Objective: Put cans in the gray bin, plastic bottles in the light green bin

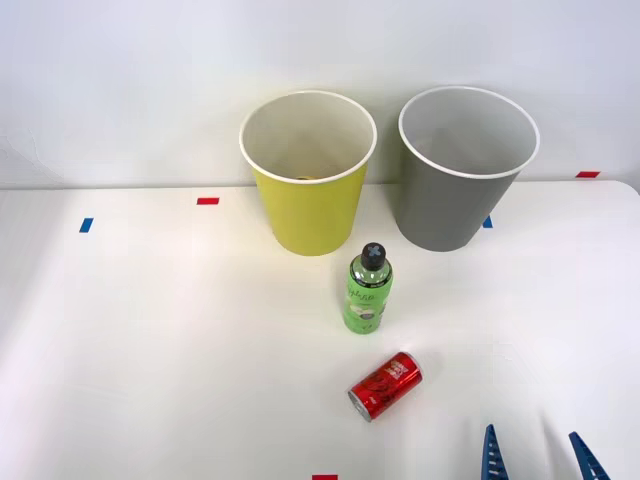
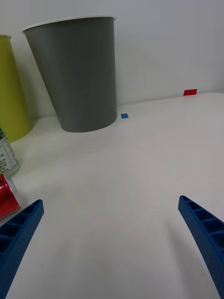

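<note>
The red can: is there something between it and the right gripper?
Nothing visible. The red can lies on its side on bare table, left of the open right gripper; the green bottle stands beyond it.

You have a white table carrying everything. At its back stand the light green bin and, beside it, the gray bin, both upright. Nearer you, the green plastic bottle stands upright; the red can lies on its side just before it. Small red tape marks and blue tape marks dot the surface.
</note>
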Controlling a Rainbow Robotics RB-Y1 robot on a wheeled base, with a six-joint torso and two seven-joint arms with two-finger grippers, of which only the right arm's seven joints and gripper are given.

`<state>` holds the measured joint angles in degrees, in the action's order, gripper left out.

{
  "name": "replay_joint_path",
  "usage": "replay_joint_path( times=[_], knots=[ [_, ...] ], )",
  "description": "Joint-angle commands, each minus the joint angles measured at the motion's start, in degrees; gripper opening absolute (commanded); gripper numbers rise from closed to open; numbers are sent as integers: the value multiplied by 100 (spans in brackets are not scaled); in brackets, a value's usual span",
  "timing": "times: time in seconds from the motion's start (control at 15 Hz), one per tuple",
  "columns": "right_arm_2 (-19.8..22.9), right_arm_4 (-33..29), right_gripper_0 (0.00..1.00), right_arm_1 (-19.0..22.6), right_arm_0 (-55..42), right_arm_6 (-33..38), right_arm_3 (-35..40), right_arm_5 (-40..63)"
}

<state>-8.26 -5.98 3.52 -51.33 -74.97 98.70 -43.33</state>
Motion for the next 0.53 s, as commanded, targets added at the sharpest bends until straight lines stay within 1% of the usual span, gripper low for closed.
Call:
replay_joint_path(
  times=[0.07, 0.53],
  knots=[
    [0, 0, 100, 0, 0, 0, 0, 0],
    [0, 0, 100, 0, 0, 0, 0, 0]
  ],
)
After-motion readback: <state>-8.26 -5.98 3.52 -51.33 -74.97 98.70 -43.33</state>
